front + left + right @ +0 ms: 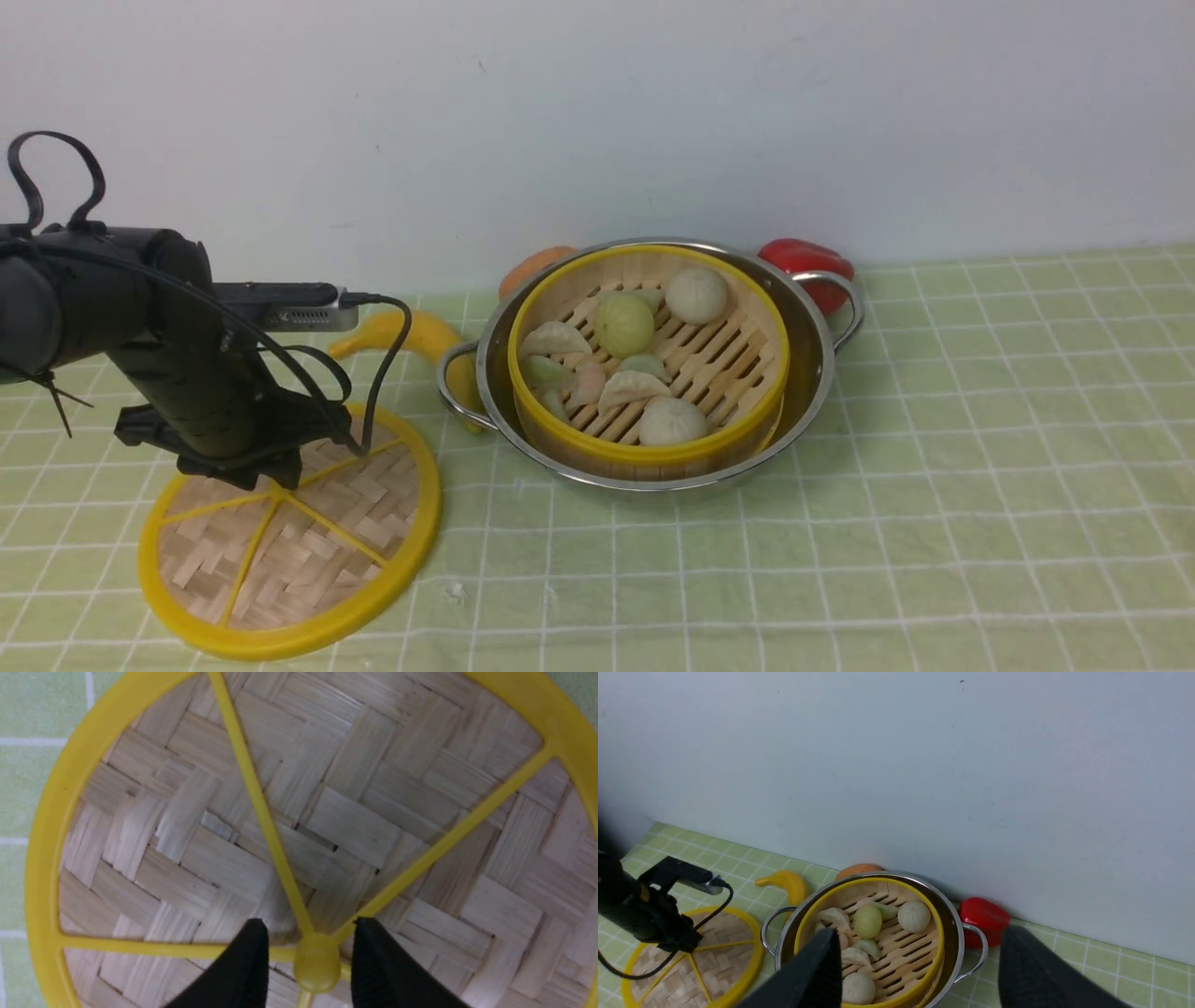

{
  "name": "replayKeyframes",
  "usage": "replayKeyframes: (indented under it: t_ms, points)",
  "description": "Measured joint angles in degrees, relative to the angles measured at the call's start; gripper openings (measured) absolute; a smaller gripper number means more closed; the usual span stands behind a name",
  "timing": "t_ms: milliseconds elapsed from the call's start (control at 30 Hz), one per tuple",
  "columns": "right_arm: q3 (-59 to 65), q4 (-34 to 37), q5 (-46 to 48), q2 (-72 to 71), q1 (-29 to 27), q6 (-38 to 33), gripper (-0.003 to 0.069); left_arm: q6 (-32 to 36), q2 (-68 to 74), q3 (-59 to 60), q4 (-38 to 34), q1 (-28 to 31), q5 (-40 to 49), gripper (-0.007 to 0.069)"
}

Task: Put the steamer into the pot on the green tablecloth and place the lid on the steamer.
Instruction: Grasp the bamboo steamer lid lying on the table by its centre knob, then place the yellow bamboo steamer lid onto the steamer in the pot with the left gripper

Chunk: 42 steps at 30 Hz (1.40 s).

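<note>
The steamer (pixel 714 350), with toy buns and dumplings in it, sits inside the steel pot (pixel 814 341) on the green tablecloth (pixel 934 485). To the left of the pot, the lid (pixel 299 551) lies flat on the cloth. My left gripper (pixel 245 469) is down on the lid. In the left wrist view the left gripper (pixel 310 926) is open, with a finger on each side of the yellow hub (pixel 317 963) and a small gap on both sides. My right gripper (pixel 920 932) is open and empty, high above the pot (pixel 951 933) and out of the front view.
A yellow banana (pixel 411 331) lies at the left side of the pot, and an orange toy (pixel 532 266) and a red pepper (pixel 803 261) lie against the wall behind the pot. A black cable (pixel 387 355) loops from the left wrist over the lid.
</note>
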Motion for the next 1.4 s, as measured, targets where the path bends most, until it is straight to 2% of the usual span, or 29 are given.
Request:
replayKeyframes:
  t_ms: [167,333,533,600,767,900,1067,1133,1200,1267,1300,1400]
  points:
    - [3.7,-0.2,0.3,-6.3,0.0,0.7,0.0432,-0.2,1.4,0.0,0.0,0.0,-0.3,0.0223]
    - [4.7,-0.4,0.2,-9.0,0.0,1.6,0.0432,-0.5,1.4,-1.1,-0.4,0.0,0.9,0.0124]
    - [4.8,-2.4,0.2,-9.4,0.0,3.1,0.0432,-0.5,1.8,-6.3,-0.1,0.0,9.0,0.0122]
    - [5.0,-3.2,0.2,-9.4,0.0,3.3,0.0432,-0.5,1.8,-11.7,2.1,0.0,15.4,0.0122]
    - [5.0,-3.5,0.2,-9.4,0.0,3.3,0.0432,-0.9,1.8,-22.8,6.3,0.0,24.5,0.0122]
    - [5.0,-3.8,0.2,-9.5,0.0,3.5,0.0432,-1.0,1.4,-32.0,4.7,-1.2,25.7,0.0122]
    - [5.0,-4.3,0.2,-9.6,0.0,4.0,0.0432,1.6,1.2,-39.0,-0.4,-8.0,25.8,0.0122]
    - [5.0,-4.3,0.2,-9.6,0.0,4.3,0.0432,2.4,1.8,-41.0,-0.9,-14.7,25.8,0.0122]
    - [5.0,-4.3,0.2,-9.7,0.0,4.5,0.0432,2.7,3.1,-41.5,0.4,-21.2,24.8,0.0122]
    - [5.0,-4.3,0.2,-9.8,0.0,4.6,0.0432,2.3,3.8,-41.6,1.8,-23.9,23.9,0.0122]
    - [5.0,-4.3,0.2,-9.8,0.0,4.8,0.0432,1.0,5.5,-41.6,5.2,-28.5,22.3,0.0122]
    - [5.0,-4.3,0.2,-9.8,0.0,5.1,0.0432,-1.9,7.7,-41.6,10.5,-32.8,20.4,0.0122]
